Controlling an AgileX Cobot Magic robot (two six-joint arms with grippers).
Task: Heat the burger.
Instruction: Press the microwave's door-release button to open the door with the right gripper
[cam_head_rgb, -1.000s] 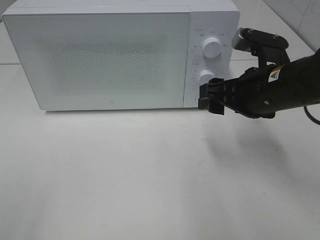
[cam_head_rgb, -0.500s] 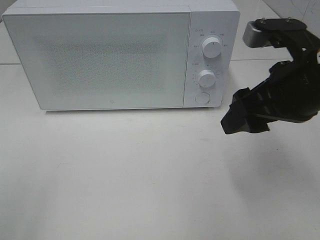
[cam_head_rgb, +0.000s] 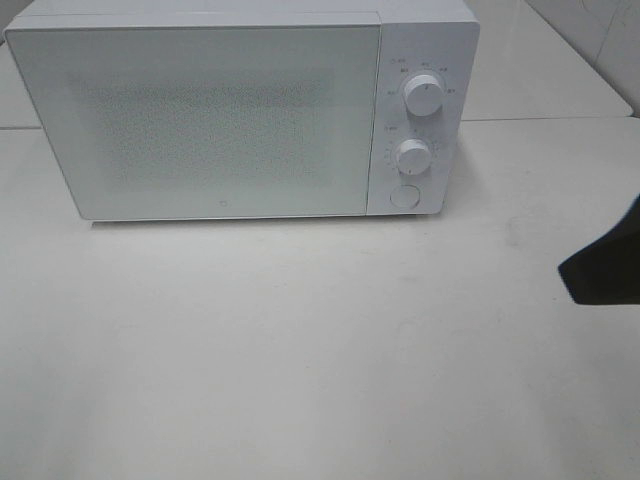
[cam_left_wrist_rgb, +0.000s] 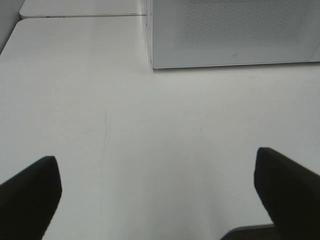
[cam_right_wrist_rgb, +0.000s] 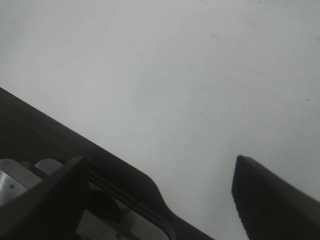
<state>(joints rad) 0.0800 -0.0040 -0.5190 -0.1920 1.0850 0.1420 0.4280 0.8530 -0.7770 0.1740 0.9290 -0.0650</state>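
Note:
The burger is out of view. A white microwave (cam_head_rgb: 220, 120) stands at the back of the table with its door shut; the left wrist view shows its lower front corner (cam_left_wrist_rgb: 235, 35). My left gripper (cam_left_wrist_rgb: 157, 185) is open over bare table, well in front of the microwave, with nothing between its fingers. My right gripper (cam_right_wrist_rgb: 160, 190) is open and empty too, above the tabletop. In the exterior high view only a dark piece of the right arm (cam_head_rgb: 610, 265) shows at the right edge.
The microwave's panel carries two white knobs (cam_head_rgb: 424, 97) (cam_head_rgb: 411, 156) and a round button (cam_head_rgb: 404, 196). A white table (cam_head_rgb: 300, 350) spreads in front. In the right wrist view a dark band with grey parts (cam_right_wrist_rgb: 75, 165) runs below the gripper.
The right arm has pulled back from the microwave's control panel, moving right and toward the front until it is almost out of the exterior high view. The microwave stays shut.

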